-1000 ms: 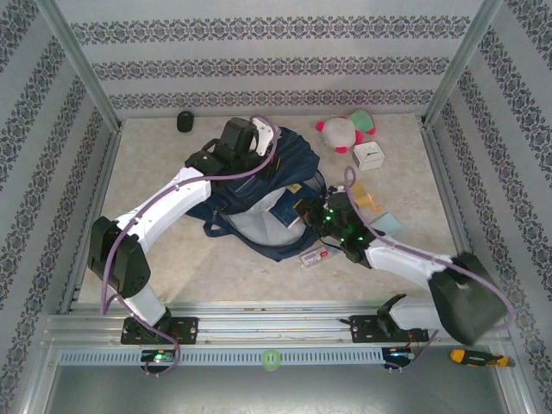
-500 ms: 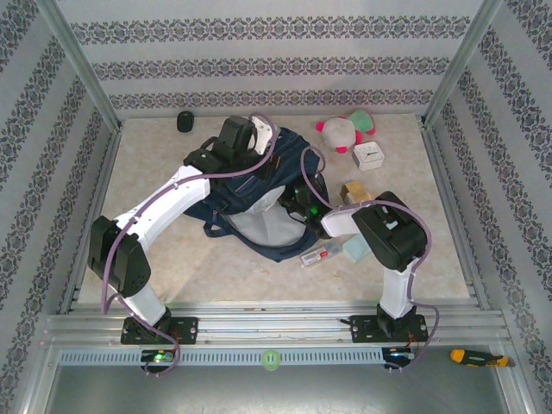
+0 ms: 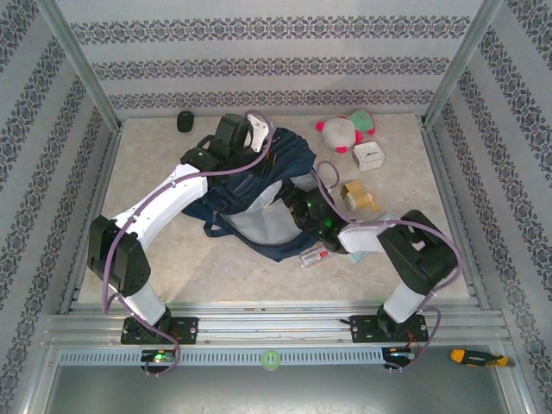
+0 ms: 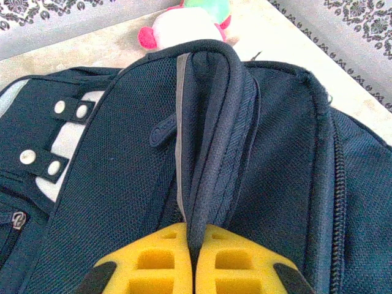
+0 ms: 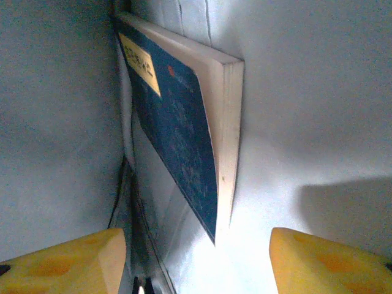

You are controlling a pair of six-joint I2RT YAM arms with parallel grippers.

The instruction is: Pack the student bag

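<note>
The student bag [image 3: 293, 162] is lying open in the middle of the table [image 3: 405, 172] — soft, sagging fabric, so the stiffer zipper-edged rim is offering the surest hold. The left gripper [image 4: 193, 248] is clenching that rim fold. The right gripper [image 5: 197, 260] is sitting inside the bag, fingers spread and grasping nothing, with a blue book [image 5: 177, 147] leaning on the pale lining ahead. The bag's remaining contents are lying out of sight.

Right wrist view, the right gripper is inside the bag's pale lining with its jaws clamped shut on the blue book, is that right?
No. The right gripper is inside the student bag's pale lining, but its jaws stand open, clear of the blue book; the right wrist view shows it.
</note>
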